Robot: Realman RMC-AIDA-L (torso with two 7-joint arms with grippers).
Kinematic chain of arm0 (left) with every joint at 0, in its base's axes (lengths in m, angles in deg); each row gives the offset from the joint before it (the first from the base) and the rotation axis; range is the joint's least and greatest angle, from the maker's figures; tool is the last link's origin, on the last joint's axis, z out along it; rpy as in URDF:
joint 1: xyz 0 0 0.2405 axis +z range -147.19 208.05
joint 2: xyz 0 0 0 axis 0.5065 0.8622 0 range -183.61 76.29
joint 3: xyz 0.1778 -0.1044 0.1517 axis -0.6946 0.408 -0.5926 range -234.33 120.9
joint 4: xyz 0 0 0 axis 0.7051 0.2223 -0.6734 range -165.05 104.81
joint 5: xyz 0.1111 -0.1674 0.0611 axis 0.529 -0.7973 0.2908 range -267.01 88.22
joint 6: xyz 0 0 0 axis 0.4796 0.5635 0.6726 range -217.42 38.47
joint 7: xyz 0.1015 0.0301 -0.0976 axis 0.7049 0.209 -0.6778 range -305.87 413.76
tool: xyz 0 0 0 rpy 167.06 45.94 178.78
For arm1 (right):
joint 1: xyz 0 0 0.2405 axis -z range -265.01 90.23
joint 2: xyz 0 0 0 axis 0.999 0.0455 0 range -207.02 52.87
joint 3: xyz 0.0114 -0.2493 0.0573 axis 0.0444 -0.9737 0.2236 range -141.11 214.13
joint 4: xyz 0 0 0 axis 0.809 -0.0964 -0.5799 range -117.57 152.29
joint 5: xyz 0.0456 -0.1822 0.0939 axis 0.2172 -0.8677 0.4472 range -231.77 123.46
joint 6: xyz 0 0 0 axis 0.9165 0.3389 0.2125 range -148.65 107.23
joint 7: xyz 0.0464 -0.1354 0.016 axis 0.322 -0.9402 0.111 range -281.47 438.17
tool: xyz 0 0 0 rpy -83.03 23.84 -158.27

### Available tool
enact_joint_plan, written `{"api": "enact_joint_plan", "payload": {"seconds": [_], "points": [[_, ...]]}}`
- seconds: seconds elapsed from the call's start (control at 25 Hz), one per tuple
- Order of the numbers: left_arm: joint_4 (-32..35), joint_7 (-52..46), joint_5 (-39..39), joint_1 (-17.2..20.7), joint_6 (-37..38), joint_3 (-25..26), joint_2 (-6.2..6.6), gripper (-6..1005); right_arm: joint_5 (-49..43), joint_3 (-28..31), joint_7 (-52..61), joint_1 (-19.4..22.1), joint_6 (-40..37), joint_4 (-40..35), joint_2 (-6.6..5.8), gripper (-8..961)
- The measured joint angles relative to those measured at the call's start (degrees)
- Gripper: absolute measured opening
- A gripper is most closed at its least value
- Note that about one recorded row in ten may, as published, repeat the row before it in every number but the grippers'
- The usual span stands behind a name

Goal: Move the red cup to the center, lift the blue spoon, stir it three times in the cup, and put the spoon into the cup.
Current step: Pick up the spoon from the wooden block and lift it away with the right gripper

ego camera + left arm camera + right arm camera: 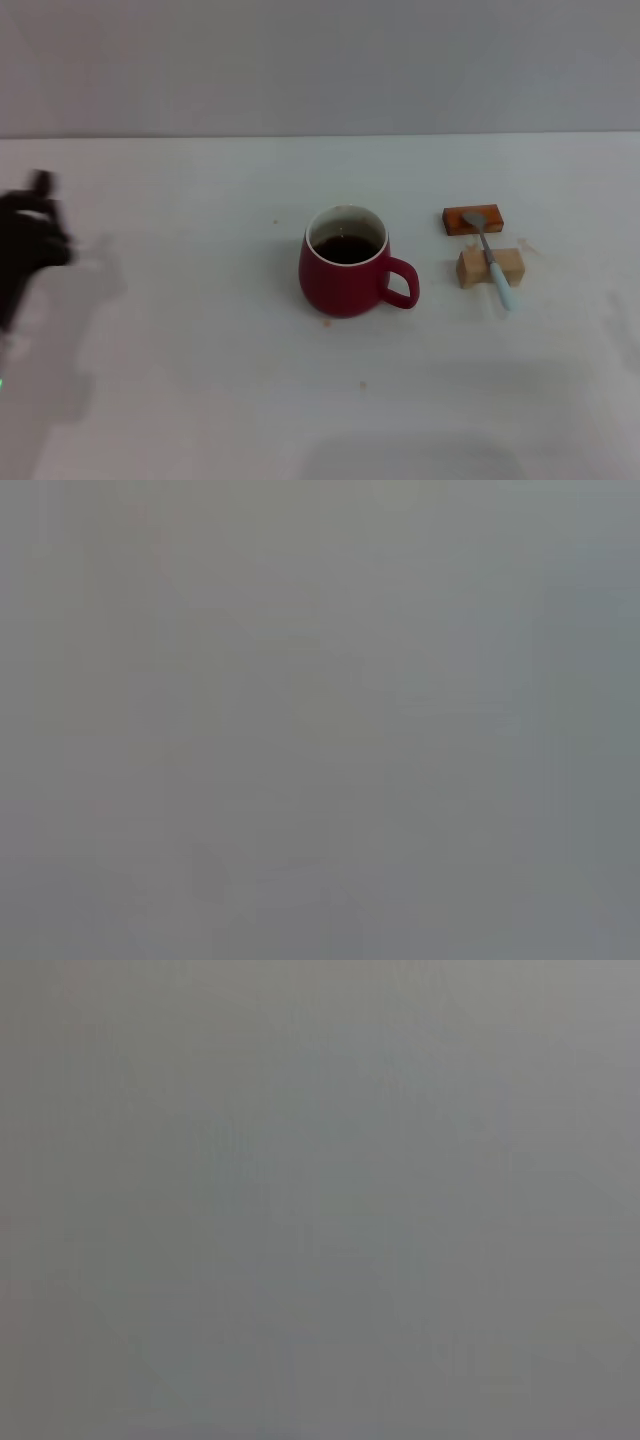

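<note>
The red cup (345, 263) stands upright near the middle of the white table, handle pointing right, dark liquid inside. The blue spoon (492, 258) lies to its right, resting across a tan wooden block (489, 267), its silver bowl on an orange-brown block (472, 219) and its pale blue handle pointing toward me. My left gripper (35, 225) is a dark blurred shape at the far left edge, well away from the cup. My right gripper is out of view. Both wrist views show only plain grey.
The white tabletop (200, 380) carries a few small brown specks near the cup. A grey wall rises behind the table's far edge. The left arm's shadow falls on the table at the left.
</note>
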Motion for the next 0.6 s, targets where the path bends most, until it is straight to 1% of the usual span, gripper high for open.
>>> {"api": "enact_joint_plan", "payload": {"seconds": [0.08, 0.16, 0.36, 0.56, 0.6], "points": [[0.6, -3.6, 0.0, 1.6, 1.1, 3.9, 0.0, -2, 0.0, 0.0, 0.0, 0.1, 0.0, 0.0, 0.03, 779], [1.3, -5.5, -0.1, 2.5, 1.0, 6.2, -0.01, -2, 0.0, 0.0, 0.0, 0.1, 0.0, 0.0, 0.07, 779], [2.5, -7.9, -0.1, 3.3, 1.0, 7.3, 0.01, 106, 0.1, 0.0, 0.0, 0.0, 0.1, -0.1, 0.07, 780], [2.7, -8.6, -0.1, 3.3, 1.0, 7.4, -0.14, 287, -0.1, -0.1, -0.1, 0.0, 1.0, -0.1, 0.06, 780], [2.7, -8.6, -0.1, 3.3, 1.0, 7.4, -0.14, 368, -0.1, -0.1, -0.1, 0.1, 1.3, -0.1, 0.06, 779]]}}
